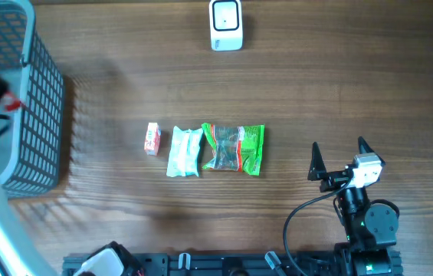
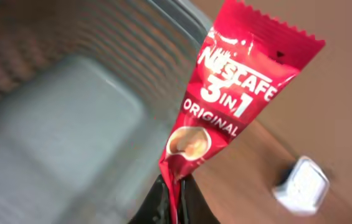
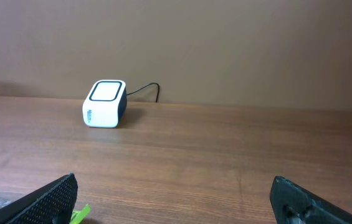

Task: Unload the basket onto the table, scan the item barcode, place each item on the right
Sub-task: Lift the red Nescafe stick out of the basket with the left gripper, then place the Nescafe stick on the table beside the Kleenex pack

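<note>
At the far left you have the grey basket (image 1: 44, 115). Your left arm shows above it in the overhead view only as a dark blur, and the sachet is hard to make out there. The left wrist view fills that gap. The left gripper (image 2: 174, 202) is pinched tight on the lower end of the red Nescafé sachet (image 2: 232, 93). The sachet's long axis runs from the fingers at the bottom centre up and to the right, ending in the zigzag-cut edge at the top right. Its printed front faces the camera, and the basket's inside lies blurred behind it.

In the middle of the table (image 1: 316, 77) three packets lie in a row: a small red-and-white packet (image 1: 152, 139), a white-and-teal packet (image 1: 185, 152) and a green packet (image 1: 235, 147), the last two touching.

At the far edge, centre, you see the white scanner (image 1: 226, 24), its pale, dark-rimmed panel facing up. Only the right wrist view shows the cable (image 3: 147, 90) behind it.

At the near right, the right gripper (image 1: 339, 157) points toward the far side, its fingers spread wide and holding nothing.
</note>
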You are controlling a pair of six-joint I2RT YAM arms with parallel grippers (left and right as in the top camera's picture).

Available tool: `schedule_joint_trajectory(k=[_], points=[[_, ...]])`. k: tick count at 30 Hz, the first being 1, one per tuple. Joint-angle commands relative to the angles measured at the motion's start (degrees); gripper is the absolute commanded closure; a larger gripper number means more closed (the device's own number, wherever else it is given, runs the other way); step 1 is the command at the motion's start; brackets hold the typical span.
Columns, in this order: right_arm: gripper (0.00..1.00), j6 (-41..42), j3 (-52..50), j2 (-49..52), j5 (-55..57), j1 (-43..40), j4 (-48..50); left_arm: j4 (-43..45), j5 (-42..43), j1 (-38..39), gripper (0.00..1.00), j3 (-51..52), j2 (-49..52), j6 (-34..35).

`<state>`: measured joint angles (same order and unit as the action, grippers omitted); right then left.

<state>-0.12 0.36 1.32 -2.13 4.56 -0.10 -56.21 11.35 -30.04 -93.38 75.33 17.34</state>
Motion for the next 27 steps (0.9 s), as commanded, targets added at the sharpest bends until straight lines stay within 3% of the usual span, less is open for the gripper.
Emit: schedule_joint_trajectory(k=[1, 4, 8, 15, 20, 21, 23, 27], points=[[0.0, 0.2, 0.0, -0.1, -0.7, -0.1, 0.1, -6.6, 2.6, 9.9, 0.95, 0.3, -0.7, -1.4], [0.0, 0.2, 0.0, -0.1, -0.7, -0.1, 0.1, -11.6, -1.7, 18.6, 0.94, 3.0, 0.7, -2.2], [0.0, 0.2, 0.0, -0.1, -0.7, -0.1, 0.1, -11.7, -3.3, 27.4, 0.93, 10.7, 3.2, -2.1], [0.0, 0.1, 0.0, -0.1, -0.7, -0.1, 0.1, 1.1, 0.4, 39.0, 0.91, 25.6, 9.7, -1.2], [0.0, 0.1, 0.0, -0.1, -0.7, -0.1, 0.1, 6.2, 0.8, 44.3, 0.85, 28.9, 14.5, 1.4], [0.0, 0.2, 0.0, -0.1, -0.7, -0.1, 0.1, 6.8, 0.8, 45.1, 0.82, 28.9, 14.8, 1.4], [0.0, 0.2, 0.0, -0.1, -0.7, -0.1, 0.1, 7.7, 0.8, 46.1, 0.65, 28.8, 14.3, 1.4], [0.0, 0.2, 0.0, -0.1, -0.7, -0.1, 0.1, 7.4, 0.0, 45.5, 0.41, 24.6, 10.9, 1.3]])
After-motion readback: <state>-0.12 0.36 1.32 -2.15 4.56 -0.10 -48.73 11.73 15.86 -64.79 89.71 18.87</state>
